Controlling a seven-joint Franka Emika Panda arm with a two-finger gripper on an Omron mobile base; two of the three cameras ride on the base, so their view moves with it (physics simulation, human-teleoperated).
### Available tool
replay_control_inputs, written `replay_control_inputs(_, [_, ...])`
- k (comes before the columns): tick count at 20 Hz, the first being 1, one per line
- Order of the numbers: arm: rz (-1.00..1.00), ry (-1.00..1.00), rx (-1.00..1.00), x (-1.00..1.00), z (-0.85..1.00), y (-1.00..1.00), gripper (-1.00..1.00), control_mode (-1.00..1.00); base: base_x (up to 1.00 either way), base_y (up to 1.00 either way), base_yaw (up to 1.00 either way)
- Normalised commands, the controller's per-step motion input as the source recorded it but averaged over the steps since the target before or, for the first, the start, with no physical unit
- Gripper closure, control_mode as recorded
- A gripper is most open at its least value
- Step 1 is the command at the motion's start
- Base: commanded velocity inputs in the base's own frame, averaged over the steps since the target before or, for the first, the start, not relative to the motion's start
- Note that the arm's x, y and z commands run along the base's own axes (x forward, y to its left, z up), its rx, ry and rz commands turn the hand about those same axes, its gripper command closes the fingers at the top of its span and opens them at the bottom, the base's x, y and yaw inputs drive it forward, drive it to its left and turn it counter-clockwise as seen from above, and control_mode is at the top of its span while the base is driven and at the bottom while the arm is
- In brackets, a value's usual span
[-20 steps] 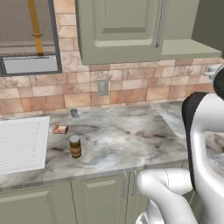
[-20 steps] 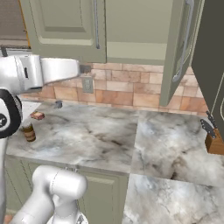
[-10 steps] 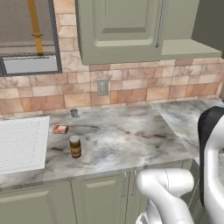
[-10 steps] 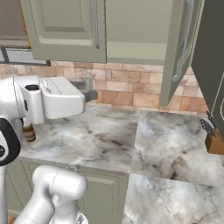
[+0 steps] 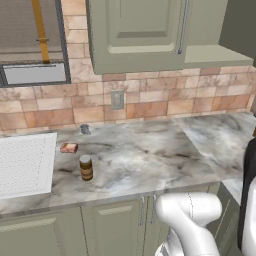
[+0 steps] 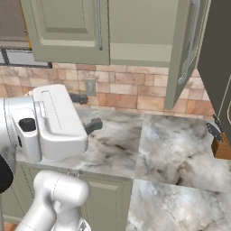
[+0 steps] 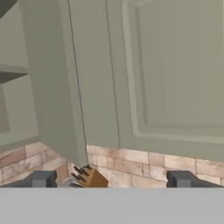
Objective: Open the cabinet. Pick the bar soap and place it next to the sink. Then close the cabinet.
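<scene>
The bar soap (image 5: 69, 147) lies on the counter (image 5: 150, 155) just beside the sink (image 5: 25, 162). The pincer (image 7: 111, 179) is wide and empty. It may bump the open cabinet (image 6: 182, 54) door's edge instead of pushing it shut.

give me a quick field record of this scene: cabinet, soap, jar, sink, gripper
cabinet: right door swung open, left door shut
bar soap: lying on the marble counter, just right of the sink
brown jar: upright on the counter, in front of the soap
sink: white basin at the counter's left end
gripper: open, holding nothing, facing the open door
knife block: far right of the counter
</scene>
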Motion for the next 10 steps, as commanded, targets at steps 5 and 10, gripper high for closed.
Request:
replay_control_inputs(5, [0.01, -0.24, 0.1, 0.01, -0.22, -0.29, -1.0, -1.0, 0.0, 0.0, 0.0])
replay_control_inputs(10, [0.07, -0.18, 0.07, 0.15, -0.13, -0.2, -1.0, -1.0, 0.0, 0.0, 0.0])
